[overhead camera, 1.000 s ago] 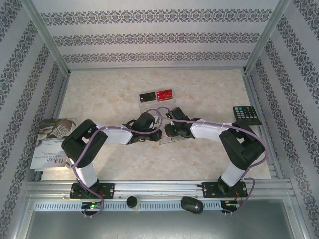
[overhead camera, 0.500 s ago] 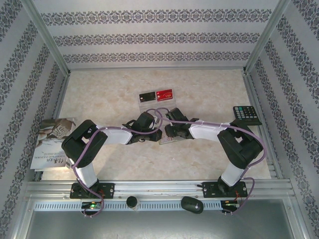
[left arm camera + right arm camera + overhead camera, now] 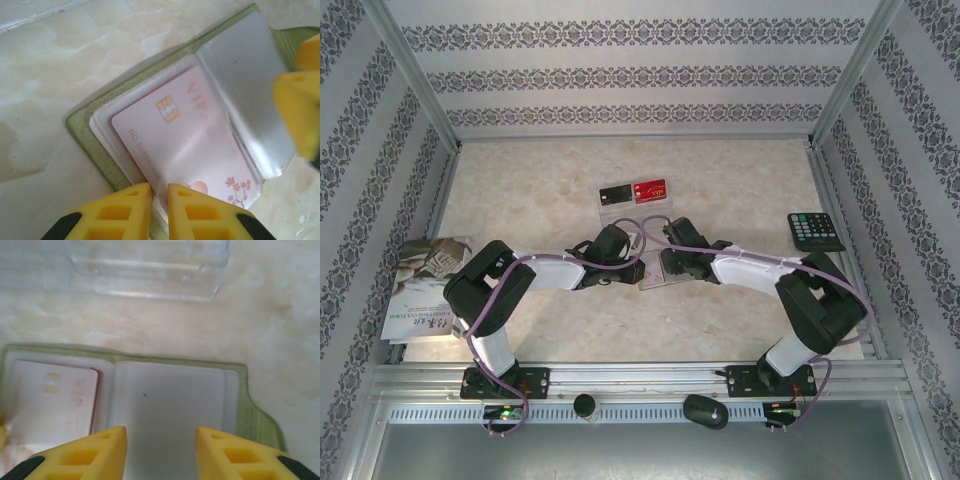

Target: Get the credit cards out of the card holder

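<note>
The olive-green card holder (image 3: pixel 85 135) lies open on the table, its pale sleeves facing up. A pink credit card (image 3: pixel 185 145) with a gold chip and blossom print lies over its left half. My left gripper (image 3: pixel 160 192) is nearly shut at the left edge of the holder. My right gripper (image 3: pixel 160 450) hangs open over the holder's (image 3: pixel 250 410) right sleeve, with nothing between its fingers; one of its yellow fingers (image 3: pixel 300 100) shows in the left wrist view. From above, both grippers meet over the holder (image 3: pixel 653 278). A black card (image 3: pixel 613 194) and a red card (image 3: pixel 650 188) lie further back.
A clear plastic case (image 3: pixel 145 265) lies just behind the holder. A black calculator (image 3: pixel 815 231) sits at the right edge and a printed booklet (image 3: pixel 425 285) at the left edge. Patterned walls enclose the table on three sides.
My right arm has shifted a little to the right and its jaws have widened slightly. The left arm and the pink card have stayed put.
</note>
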{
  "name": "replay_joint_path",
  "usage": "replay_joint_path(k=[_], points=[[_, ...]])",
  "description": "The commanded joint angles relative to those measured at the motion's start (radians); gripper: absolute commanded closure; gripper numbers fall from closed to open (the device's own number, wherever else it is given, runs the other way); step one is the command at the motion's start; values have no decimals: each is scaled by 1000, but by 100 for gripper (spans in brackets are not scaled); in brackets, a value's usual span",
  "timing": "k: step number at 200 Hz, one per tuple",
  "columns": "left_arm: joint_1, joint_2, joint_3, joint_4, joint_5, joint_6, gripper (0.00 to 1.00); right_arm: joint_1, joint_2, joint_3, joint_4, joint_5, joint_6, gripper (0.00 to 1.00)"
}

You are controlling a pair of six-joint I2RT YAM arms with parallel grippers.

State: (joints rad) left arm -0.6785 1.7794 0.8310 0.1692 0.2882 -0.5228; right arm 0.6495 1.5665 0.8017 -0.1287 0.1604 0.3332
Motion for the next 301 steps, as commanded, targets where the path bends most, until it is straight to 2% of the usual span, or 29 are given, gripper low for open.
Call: replay_joint_path(k=[1, 32, 57, 89, 136, 301], points=[[14, 40, -36, -105, 4, 26, 84, -20, -59, -4, 16, -78, -1, 59], [16, 35, -35, -99, 9, 23, 84, -37, 4, 42, 10, -178, -3, 62], [16, 34, -34, -101, 12, 22, 84, -37, 79, 95, -39, -152, -19, 62], [15, 37, -35, -101, 15, 23, 84, -36, 104, 95, -53, -112, -16, 61], [16, 41, -32, -97, 19, 21, 84, -49, 124, 100, -47, -185, 6, 58], [18, 46, -35, -92, 24, 23, 84, 6, 189, 124, -62, -164, 1, 55]])
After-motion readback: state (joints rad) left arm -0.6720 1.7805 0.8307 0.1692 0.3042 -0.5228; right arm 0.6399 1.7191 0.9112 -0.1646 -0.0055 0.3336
